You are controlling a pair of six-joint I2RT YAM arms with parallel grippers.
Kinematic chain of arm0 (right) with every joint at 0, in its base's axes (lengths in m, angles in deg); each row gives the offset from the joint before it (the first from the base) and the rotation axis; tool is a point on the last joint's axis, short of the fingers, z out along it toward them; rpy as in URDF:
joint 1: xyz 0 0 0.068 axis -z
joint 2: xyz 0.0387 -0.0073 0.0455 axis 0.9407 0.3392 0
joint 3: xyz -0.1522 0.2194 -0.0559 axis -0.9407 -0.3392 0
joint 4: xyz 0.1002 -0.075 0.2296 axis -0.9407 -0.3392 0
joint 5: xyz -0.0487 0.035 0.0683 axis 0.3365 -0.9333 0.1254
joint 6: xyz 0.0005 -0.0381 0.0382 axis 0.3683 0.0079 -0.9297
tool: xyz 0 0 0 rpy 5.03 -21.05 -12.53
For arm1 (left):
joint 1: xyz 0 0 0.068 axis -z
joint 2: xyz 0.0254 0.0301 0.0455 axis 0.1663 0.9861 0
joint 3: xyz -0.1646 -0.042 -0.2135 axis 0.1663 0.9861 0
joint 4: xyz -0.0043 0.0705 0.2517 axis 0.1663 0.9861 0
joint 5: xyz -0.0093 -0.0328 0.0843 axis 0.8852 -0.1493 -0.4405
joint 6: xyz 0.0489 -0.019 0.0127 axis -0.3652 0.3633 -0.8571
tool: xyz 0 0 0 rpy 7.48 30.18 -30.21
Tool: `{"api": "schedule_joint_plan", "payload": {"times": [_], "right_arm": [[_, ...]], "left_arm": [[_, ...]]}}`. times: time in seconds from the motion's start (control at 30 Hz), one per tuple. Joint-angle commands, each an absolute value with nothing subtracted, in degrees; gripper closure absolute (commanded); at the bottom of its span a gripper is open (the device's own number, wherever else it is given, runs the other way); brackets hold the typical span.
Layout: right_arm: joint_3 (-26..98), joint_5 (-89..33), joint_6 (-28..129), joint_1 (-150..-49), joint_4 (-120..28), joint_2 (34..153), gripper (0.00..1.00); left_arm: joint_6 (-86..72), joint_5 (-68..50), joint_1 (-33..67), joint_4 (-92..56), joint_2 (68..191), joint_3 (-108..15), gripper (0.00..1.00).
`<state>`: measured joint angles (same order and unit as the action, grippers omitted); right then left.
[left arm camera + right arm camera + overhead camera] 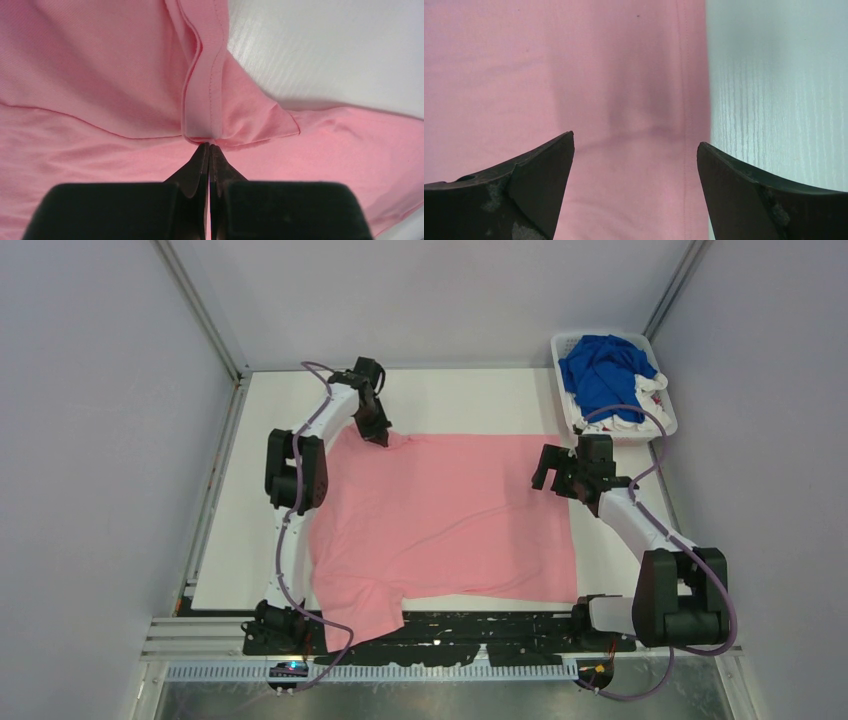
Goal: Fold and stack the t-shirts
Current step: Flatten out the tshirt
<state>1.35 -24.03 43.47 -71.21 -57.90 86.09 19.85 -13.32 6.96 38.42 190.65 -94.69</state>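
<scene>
**Item:** one light pink short-sleeved cloth t-shirt, unfolded. It lies spread flat on the white table and spans the gap between the two grippers. One sleeve trails off the near edge, beside the left arm's base.

**Handling (judged):** Light and limp, with no stiffness. Raised by a single point it would likely sag, drag and stretch. Not fragile, and unlikely to slip from closed pads. The best holds look to be the stitched hems and corners, taken at two points together.

**Left gripper**: fingers pressed together. A raised fold of the shirt's stitched hem band is bunched right at the tips and appears pinched there.

**Right gripper**: fingers spread wide with nothing between them. It hangs over the shirt's straight stitched edge, with pink cloth under its left finger and bare table beyond its right.

**Other stock:** a royal blue t-shirt lies crumpled over white t-shirts in a white slatted plastic basket, well beyond the right gripper.
</scene>
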Motion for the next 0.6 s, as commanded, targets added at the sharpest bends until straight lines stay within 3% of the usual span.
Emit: {"api": "schedule_joint_plan", "payload": {"times": [0.0, 0.33, 0.57], "right_arm": [[1.82, -22.94, 44.14, -71.1, -57.05, 84.29, 0.0], [1.19, -22.31, 44.53, -71.05, -56.17, 83.5, 0.0], [1.04, -21.99, 44.77, -71.05, -55.3, 83.5, 0.0]], "left_arm": [[17.75, -9.99, 6.95, 33.11, 187.84, -93.84, 1.0], [17.41, -9.56, 6.25, 34.04, 192.38, -105.11, 1.0], [19.61, -4.86, 5.6, 25.82, 194.71, -107.08, 1.0]]}}
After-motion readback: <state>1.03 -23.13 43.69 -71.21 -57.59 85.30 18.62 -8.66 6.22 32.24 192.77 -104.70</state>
